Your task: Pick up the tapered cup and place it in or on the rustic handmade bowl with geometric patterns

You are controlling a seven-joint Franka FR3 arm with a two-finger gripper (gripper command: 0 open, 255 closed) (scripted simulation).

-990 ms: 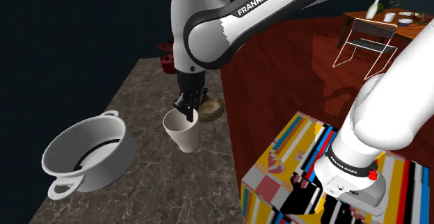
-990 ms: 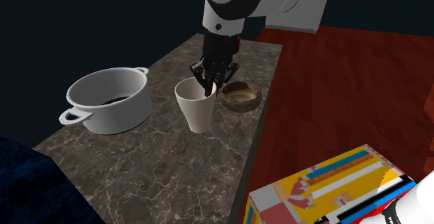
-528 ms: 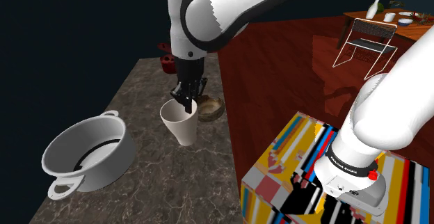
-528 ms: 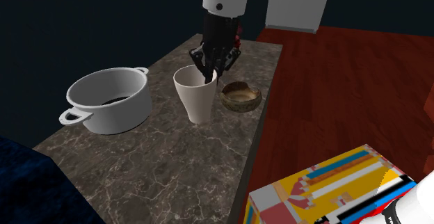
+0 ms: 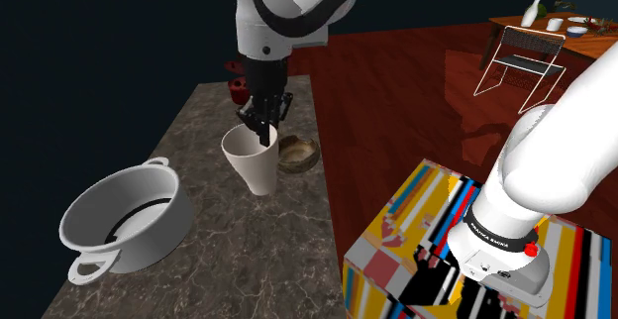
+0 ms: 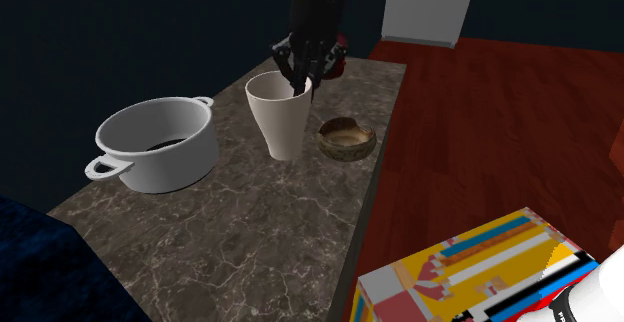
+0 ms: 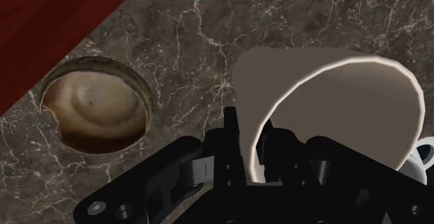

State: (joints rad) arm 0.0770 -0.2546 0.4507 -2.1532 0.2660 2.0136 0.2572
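Over the marble counter (image 5: 228,253), just beside the brown bowl (image 5: 297,154), the black gripper (image 5: 259,129) is pinching the white cup (image 5: 250,163) by its rim, one finger inside and one outside, closed narrowly on the wall — so thin a hold is risking a slip or tilt.

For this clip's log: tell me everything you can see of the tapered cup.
The cup is cream-white, handleless and empty, wide at the rim and narrowing to a small base. It is about upright over the marbled counter, between the white pot and the brown bowl, touching neither. The black pincer is shut on its rim, one finger inside, one outside. Its base is off the counter.
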